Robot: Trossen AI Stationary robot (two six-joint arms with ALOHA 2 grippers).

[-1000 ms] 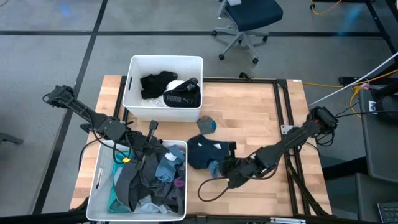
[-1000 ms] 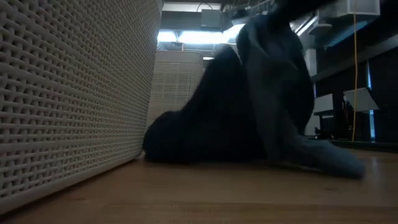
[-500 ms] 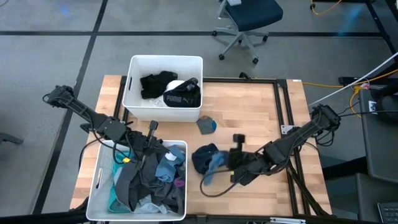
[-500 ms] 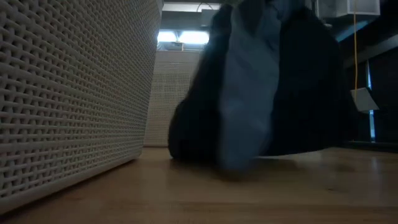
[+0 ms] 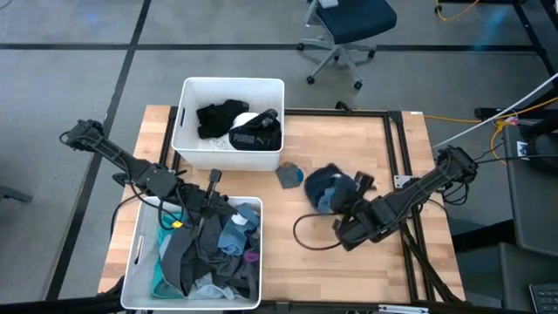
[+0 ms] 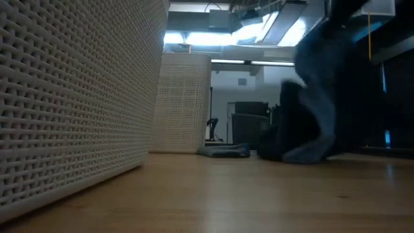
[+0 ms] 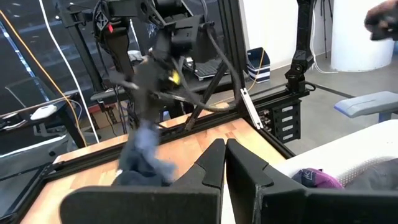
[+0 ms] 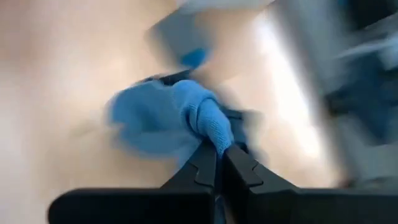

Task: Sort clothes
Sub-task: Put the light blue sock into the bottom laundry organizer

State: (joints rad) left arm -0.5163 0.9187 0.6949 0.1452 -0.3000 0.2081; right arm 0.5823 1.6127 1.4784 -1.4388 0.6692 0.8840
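My right gripper [image 5: 343,201] is shut on a dark navy and blue garment [image 5: 329,185] over the middle right of the table; the garment also shows in the low view [image 6: 310,123]. My left gripper [image 5: 222,208] is shut and empty above the near white bin's [image 5: 132,262] heap of grey, teal and blue clothes [image 5: 214,253]. The far white bin [image 5: 185,87] holds black clothes, one with PUMA lettering [image 5: 255,137]. A small grey-blue garment [image 5: 289,174] lies flat on the table. My right gripper pinches a bunched blue fold of the garment [image 8: 211,127] between its two fingers; how many layers, I cannot tell. The rest hangs bunched below and beyond the fingers. Its lower end [image 6: 303,155] is at table height; whether it touches, I cannot tell.
A black cable loop [image 5: 312,235] sticks out from the right arm above the wood. A black metal frame [image 5: 397,157] runs along the table's right side. An office chair [image 5: 344,35] stands beyond the far edge. Bare wood lies between the bins and the right arm.
My right gripper has gone up and toward the table's right and far edges with the dark garment. The garment lay spread beside the near bin; it has been gathered into a bunch and drawn away from that bin.
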